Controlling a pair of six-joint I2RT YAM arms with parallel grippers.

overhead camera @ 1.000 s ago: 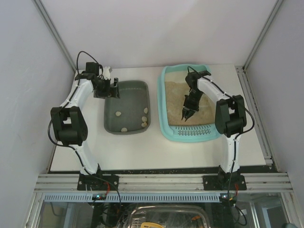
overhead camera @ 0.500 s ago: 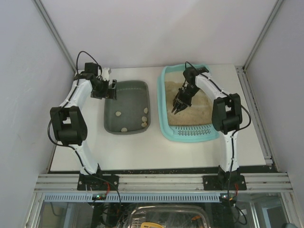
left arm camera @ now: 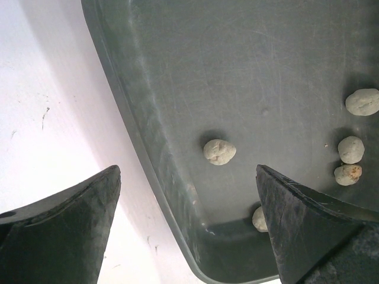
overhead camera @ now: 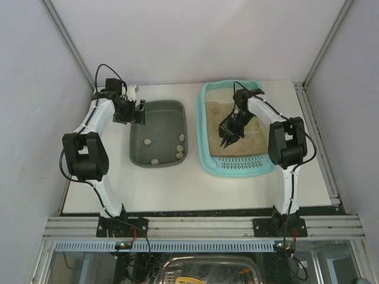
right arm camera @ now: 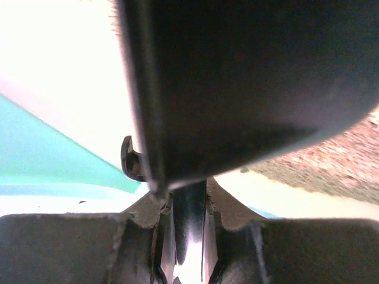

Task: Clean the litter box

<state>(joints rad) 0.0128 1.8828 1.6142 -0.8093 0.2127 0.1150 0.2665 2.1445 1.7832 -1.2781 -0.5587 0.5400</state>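
The litter box (overhead camera: 201, 142) sits right of a grey tray (overhead camera: 160, 112) of pale clumps (overhead camera: 180, 139) on the desk (overhead camera: 195, 189), right gripper (overhead camera: 228, 141) clenched on a dark tool (right arm camera: 249, 77) above the litter (overhead camera: 254, 145), left gripper (left arm camera: 186, 177) with fingers released over the tray's corner.

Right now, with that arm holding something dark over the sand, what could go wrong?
1. The right gripper clamps a dark scoop over the litter box; carrying it across the table to the grey tray may spill sand.
2. The open left gripper hangs over that tray's corner, so the arms might bump there.
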